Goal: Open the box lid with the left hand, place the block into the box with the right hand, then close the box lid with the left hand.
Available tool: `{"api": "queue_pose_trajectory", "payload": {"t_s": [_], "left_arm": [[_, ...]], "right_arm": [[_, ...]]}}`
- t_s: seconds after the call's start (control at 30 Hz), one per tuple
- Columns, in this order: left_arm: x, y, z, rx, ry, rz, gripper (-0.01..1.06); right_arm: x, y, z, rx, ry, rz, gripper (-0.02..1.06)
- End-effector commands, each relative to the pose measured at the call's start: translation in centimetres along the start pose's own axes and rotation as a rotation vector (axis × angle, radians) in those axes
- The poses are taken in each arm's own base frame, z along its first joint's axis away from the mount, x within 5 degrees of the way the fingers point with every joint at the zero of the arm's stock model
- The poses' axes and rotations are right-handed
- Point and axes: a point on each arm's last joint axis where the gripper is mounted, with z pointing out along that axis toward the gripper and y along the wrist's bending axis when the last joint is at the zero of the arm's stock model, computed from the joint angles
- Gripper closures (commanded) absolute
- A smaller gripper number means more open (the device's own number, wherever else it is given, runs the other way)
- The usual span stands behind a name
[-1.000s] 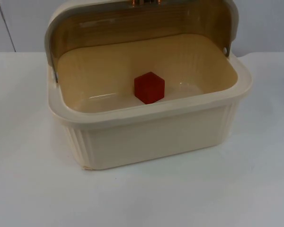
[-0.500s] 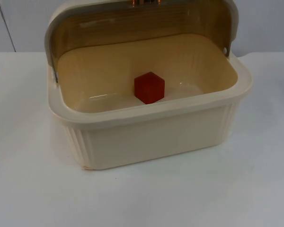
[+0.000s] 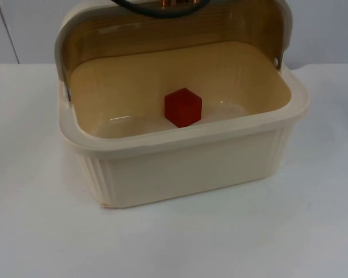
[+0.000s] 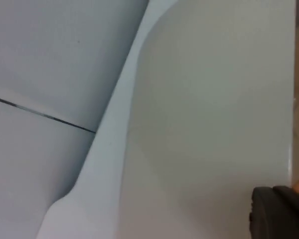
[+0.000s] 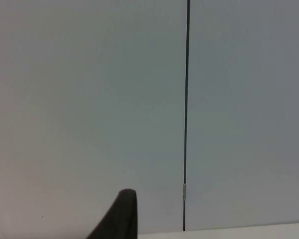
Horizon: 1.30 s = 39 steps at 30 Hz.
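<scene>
The red block [image 3: 183, 108] lies on the floor of the cream box [image 3: 185, 168], whose lid [image 3: 162, 29] stands raised at the back. The left gripper [image 4: 281, 211] is close to the lid's pale outer side, the right gripper [image 5: 120, 214] faces the grey partition wall [image 5: 89, 99]; the left one's fingers are closed; whether the right one's are released or clenched, I cannot tell.

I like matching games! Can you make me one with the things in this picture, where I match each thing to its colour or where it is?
Things:
1. block
2. box
3. lid
4. table

Descriptions:
A. white, with the box standing on it
B. red, lying on the floor inside the box
C. cream, with ribbed walls
D. brownish and shiny on the inside, swung up at the back

Pairs: 1-B, 2-C, 3-D, 4-A
</scene>
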Motion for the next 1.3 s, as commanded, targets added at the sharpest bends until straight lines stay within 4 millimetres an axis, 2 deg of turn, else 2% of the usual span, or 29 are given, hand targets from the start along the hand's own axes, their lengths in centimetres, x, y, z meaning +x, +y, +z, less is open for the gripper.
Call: {"api": "queue_pose_trajectory", "payload": {"t_s": [0.0,0.37,0.67,0.87,1.13,1.27], "left_arm": [[0.0,-0.4,0.0,0.042,0.01,-0.009,1.05],[-0.2,-0.8,-0.3,0.064,0.021,-0.105,1.05],[-1.2,-2.3,-0.1,0.092,0.021,-0.094,1.05],[-1.4,-2.5,-0.1,0.097,0.018,-0.106,1.05],[0.8,-3.9,0.9,0.076,0.029,-0.131,1.05],[1.1,-5.2,0.7,0.047,-0.004,-0.123,1.05]], "right_arm": [[-0.6,-0.1,-0.3,0.006,-0.035,-0.001,0.06],[-0.6,-0.1,-0.3,0.006,-0.033,-0.001,0.06],[-0.6,-0.1,-0.3,0.006,-0.033,-0.001,0.06],[-0.6,-0.1,-0.3,0.006,-0.033,-0.001,0.06],[-0.6,-0.1,-0.3,0.006,-0.033,0.001,0.06],[-0.6,0.2,-0.3,-0.006,-0.032,-0.001,0.06]]}}
